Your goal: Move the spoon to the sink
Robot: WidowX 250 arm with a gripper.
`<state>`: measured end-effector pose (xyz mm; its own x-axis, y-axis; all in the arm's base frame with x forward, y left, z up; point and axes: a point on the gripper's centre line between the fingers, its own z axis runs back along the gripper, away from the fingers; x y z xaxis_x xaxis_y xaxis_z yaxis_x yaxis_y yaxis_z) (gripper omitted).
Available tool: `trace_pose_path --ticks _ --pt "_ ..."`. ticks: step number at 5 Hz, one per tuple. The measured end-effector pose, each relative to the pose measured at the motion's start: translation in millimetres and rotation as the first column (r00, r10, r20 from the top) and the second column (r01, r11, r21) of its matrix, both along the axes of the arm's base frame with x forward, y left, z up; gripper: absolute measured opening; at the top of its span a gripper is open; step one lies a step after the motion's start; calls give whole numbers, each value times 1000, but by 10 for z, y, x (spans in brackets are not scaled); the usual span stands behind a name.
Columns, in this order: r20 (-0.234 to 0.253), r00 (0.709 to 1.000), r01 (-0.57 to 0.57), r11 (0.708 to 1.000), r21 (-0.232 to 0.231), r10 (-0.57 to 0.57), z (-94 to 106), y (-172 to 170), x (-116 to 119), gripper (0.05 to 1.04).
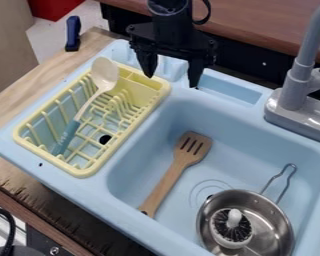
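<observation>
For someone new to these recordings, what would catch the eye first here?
Probably the bright yellow rack on the left of the blue sink unit, with the pale-headed spoon lying aslant across it. Next, the black hand hanging at the top, fingers apart, near the rack's upper right corner. In the basin, the shiny pan with a brush in it stands out at lower right, a wooden spatula to its left.

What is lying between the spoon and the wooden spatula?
From the spoon to the spatula, the camera view shows part of the yellow rack, then the edge of the blue sink.
</observation>
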<state>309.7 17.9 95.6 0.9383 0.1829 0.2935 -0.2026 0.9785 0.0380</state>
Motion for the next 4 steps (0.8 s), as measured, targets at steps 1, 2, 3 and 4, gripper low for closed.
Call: trace_pose_path --ticks 1,2,3,4 --pt "-32 999 1 1000 -1 -1 -92 -2 -49 997" --pt "-39 999 -18 1000 -1 18 -121 107 -80 997" --pt "-21 999 -33 999 -10 33 -49 220 -102 997" --pt "-14 1000 -28 999 -24 28 67 404 -224 997"
